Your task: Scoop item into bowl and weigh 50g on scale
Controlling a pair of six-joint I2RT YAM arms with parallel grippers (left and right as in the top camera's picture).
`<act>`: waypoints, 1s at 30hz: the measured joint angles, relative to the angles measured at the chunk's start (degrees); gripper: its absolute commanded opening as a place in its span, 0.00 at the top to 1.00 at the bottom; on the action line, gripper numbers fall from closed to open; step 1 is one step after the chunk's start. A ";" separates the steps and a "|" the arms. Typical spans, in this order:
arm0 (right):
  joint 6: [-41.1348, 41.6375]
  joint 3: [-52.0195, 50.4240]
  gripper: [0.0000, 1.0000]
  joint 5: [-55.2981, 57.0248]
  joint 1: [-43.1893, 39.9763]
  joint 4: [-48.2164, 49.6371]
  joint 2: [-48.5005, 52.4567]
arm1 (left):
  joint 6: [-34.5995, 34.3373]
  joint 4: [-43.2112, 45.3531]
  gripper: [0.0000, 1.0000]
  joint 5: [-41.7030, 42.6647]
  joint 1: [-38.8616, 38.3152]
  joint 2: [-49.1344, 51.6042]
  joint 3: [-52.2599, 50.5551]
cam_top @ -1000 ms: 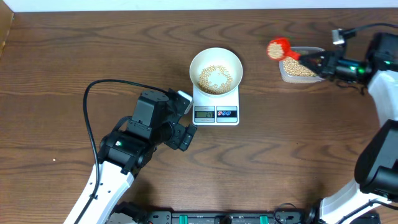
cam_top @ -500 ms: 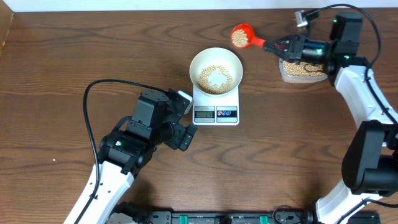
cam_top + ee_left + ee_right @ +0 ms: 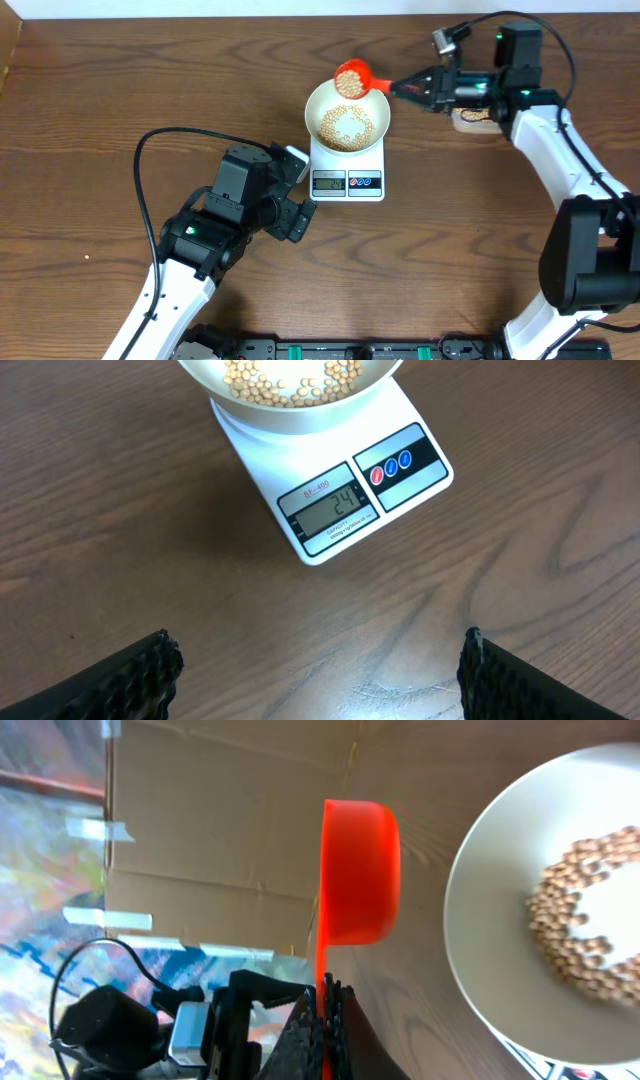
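Beans [image 3: 346,124] lie in the white bowl [image 3: 312,108] on the scale [image 3: 347,172]. More ride in the red scoop [image 3: 351,78], handle clamped in the right gripper [image 3: 415,88], over the bowl's far rim. The left gripper [image 3: 320,670] gapes wide and empty, near-left of the scale.

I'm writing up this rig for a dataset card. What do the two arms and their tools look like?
The left arm and right arm have white links with black joint housings, small green lights and a thin black cable trailing off each. The left tool has black, rough-textured fingers.
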 measured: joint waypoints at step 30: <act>-27.98 15.37 0.99 29.77 6.97 -34.25 -0.04 | 0.02 0.00 0.09 0.00 0.00 0.00 0.00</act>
